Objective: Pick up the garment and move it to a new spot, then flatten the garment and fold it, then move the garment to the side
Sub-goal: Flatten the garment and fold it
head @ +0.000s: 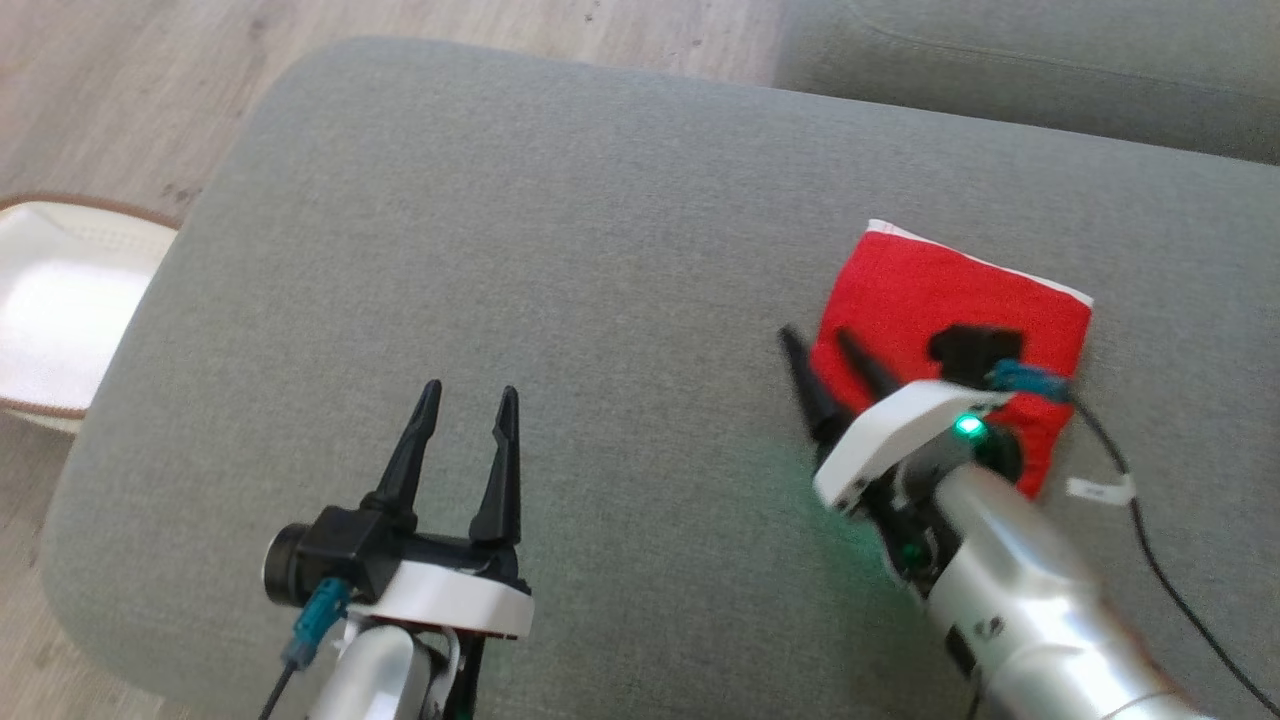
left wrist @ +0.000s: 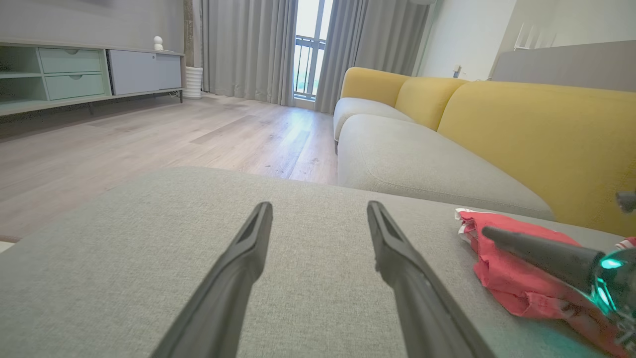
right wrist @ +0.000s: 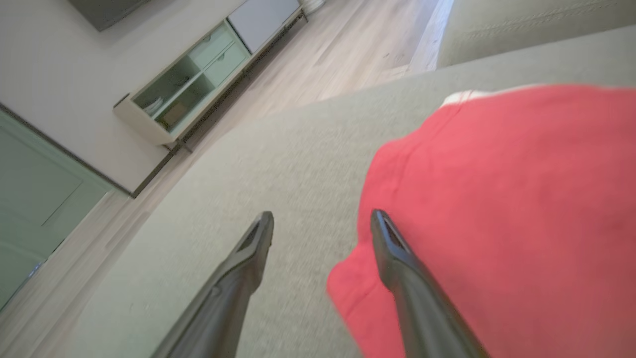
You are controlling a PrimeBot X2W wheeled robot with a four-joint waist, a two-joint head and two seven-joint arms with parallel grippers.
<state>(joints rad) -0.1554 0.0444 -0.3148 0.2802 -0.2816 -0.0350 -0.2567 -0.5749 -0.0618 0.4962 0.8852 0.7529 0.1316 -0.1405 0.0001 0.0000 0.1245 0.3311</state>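
The garment (head: pixel 950 300) is a red folded square with a white edge, lying flat on the right side of the grey cushion (head: pixel 560 250). My right gripper (head: pixel 820 345) is open over the garment's left edge, one finger above the red cloth and the other above bare cushion; nothing is between the fingers. The right wrist view shows the same: the garment (right wrist: pixel 497 209) fills the right half, and the right gripper (right wrist: pixel 320 223) straddles its edge. My left gripper (head: pixel 468 398) stands open and empty over the cushion at the lower left. In the left wrist view the garment (left wrist: pixel 502 268) lies far right of the left gripper (left wrist: pixel 318 211).
A white basket (head: pixel 50 300) with a brown rim stands on the wooden floor left of the cushion. A second grey cushion (head: pixel 1030 70) lies beyond, with a yellow sofa back (left wrist: pixel 536 129) behind. A black cable (head: pixel 1150 530) trails right of the garment.
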